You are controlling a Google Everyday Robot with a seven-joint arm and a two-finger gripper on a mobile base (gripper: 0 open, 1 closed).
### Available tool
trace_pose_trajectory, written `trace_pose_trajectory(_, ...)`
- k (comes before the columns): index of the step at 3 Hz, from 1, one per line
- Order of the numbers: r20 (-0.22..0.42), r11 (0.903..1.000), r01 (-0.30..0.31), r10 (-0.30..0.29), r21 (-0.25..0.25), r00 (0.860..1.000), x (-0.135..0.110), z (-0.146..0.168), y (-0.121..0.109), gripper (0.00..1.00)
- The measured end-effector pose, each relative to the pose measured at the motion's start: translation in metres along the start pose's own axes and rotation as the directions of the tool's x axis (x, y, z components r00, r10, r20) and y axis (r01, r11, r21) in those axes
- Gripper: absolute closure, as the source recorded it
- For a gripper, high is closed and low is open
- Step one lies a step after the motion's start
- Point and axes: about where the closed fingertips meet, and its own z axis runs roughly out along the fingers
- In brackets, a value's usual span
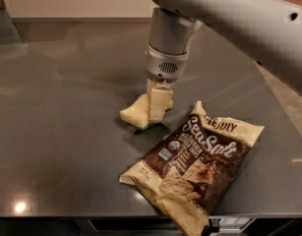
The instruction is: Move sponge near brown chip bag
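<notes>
Sponge, pinched by end effector, sits beside brown chip bag.

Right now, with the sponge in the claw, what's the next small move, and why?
Probably lower slightly and open the claw. It grips the sponge, which is down near the dark counter, just beside the upper end of the brown chip bag and not touching it. Moving closer risks nudging the bag.
</notes>
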Motion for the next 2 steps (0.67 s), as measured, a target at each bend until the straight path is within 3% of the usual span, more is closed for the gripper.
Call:
trace_pose_trajectory(1,-0.017,0.9998,-0.015,0.014,-0.016,1.000,0.0153,-0.0043,0.0137,0.82)
trace_pose_trajectory(2,-0.019,0.9993,-0.029,0.028,-0.026,0.999,0.0238,-0.0068,0.0212,0.58)
